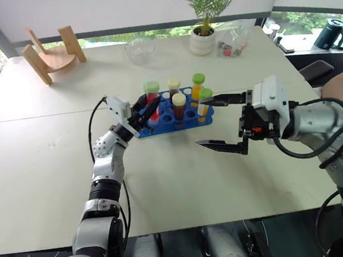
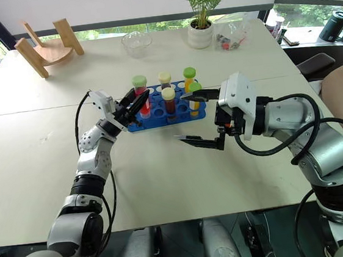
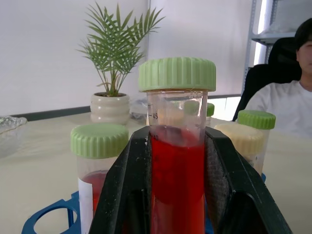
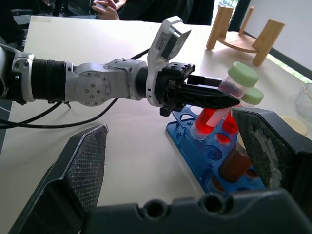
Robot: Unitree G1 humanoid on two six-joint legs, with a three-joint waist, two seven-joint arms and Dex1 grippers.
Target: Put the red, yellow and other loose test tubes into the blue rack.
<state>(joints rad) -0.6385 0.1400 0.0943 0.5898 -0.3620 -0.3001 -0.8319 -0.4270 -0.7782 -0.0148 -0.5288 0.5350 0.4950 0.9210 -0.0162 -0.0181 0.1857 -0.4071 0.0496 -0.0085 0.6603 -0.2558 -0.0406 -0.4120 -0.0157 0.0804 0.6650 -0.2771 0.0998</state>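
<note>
- Blue rack [image 1: 171,117] sits near the middle of the table [image 1: 52,165], and we see six capped tubes in or over it.
- We see our left gripper [image 1: 149,111] closed tight on a red tube [image 3: 176,165] with a green cap, holding it by its body.
- That red tube leans over the rack's left end, with its foot down at the holes. We cannot tell if it sits fully in a hole.
- Just beside it stands a second red tube [image 3: 97,165] with a green cap.
- A brown tube [image 1: 179,106] with a cream cap stands at the front of the rack, and another cream-capped tube [image 1: 174,86] stands behind it.
- Two orange tubes [image 1: 199,85] with green caps stand at the right end.
- Our right gripper [image 1: 210,121] is wide open and holds nothing. One finger reaches toward the orange tubes at the right end, and the other hangs over the bare table in front of the rack.
- Far back on the table we see a potted plant [image 1: 203,24], a glass bowl [image 1: 139,49] and a wooden stand [image 1: 53,52], all well apart from the rack.
- A clear bag [image 1: 233,43] with small bits lies beside the plant.
- A person [image 3: 292,92] in a white top sits past the table on our right.
</note>
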